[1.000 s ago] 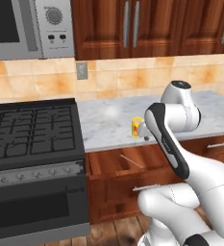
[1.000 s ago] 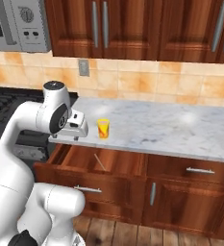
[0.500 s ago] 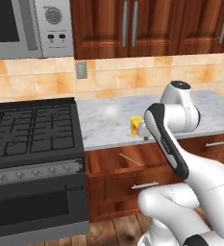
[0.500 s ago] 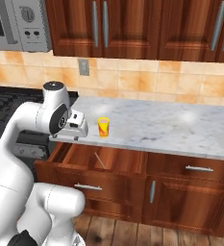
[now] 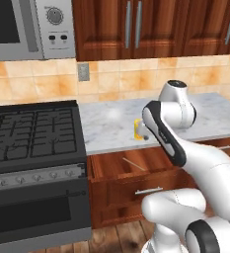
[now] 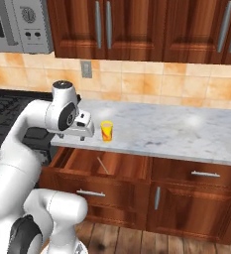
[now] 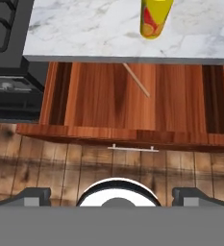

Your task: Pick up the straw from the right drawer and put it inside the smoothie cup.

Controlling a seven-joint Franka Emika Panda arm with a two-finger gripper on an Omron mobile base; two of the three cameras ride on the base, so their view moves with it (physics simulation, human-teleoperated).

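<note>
Lying flat in open reddish-brown wooden right drawer (image 7: 108, 103): thin tan straw (image 7: 136, 79), judged light, rollable; mid-length pinch advised. Small yellow smoothie cup (image 7: 155, 18) on counter. Gripper (image 7: 111, 193) fingers spread, nothing held.

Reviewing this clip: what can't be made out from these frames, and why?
- Far end of the straw: in the hand view it runs under the counter edge.
- Smoothie cup: partly hidden by the arm in the left base view.
- Smoothie cup's rim: cut off by the hand view's top edge.
</note>
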